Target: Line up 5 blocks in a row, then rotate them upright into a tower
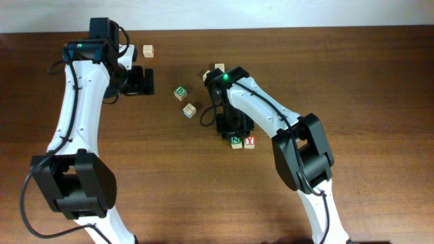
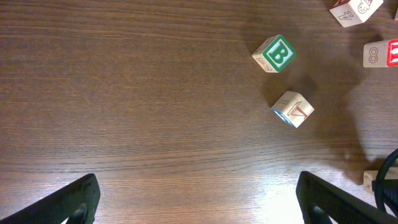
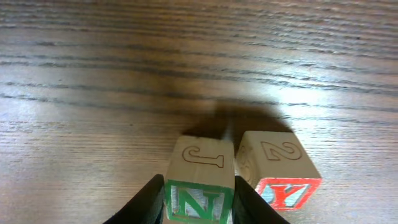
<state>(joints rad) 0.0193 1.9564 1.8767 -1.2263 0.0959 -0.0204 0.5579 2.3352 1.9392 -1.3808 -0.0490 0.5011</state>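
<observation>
My right fingers [image 3: 144,202] and left fingers [image 2: 71,202] are black. The N block [image 3: 199,180] is pale wood with a green N in a green frame and an outlined J on its side. The Y block [image 3: 280,165] is the same wood with a red-framed Y face and an outlined 2. The B cube [image 2: 274,54] shows a pale B on green, the blue block [image 2: 293,107] a blue-marked face, and the table [image 2: 124,93] is dark brown with fine grain.

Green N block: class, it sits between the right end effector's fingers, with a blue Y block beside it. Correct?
No: the Y block is red, not blue, as the right wrist view shows. The green N block does sit between the fingers of the right end effector, with the Y block beside it.
</observation>
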